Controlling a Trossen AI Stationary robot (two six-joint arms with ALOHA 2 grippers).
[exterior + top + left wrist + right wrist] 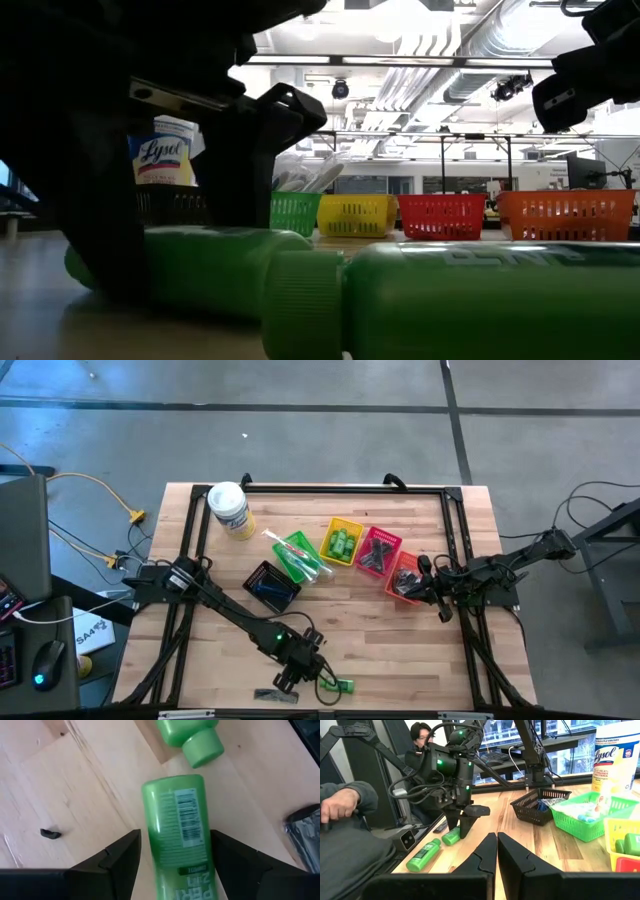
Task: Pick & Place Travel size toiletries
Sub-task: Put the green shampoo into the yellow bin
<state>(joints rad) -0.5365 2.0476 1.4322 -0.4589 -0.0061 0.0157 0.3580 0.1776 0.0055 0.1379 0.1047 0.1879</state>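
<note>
Two bright green mini bottles lie on their sides on the wood near the table's near edge. One bottle (175, 815) lies between the fingers of my left gripper (175, 837), which is open and points down. Its fingers stand on either side of the bottle's body, along the bottle's length. The second bottle (192, 737) lies just beyond, its cap toward the first, and also shows in the high view (340, 685). My right gripper (497, 837) is shut and holds nothing. It hovers by the orange basket (405, 575) at the table's right.
A row of baskets crosses the table's middle: black (270, 585), green (300, 555), yellow (343, 542) and red (378, 550). The Lysol tub (230, 510) stands at far left. A dark wrapped item (275, 695) lies by the near edge. A person's hand (340, 805) shows beyond the table.
</note>
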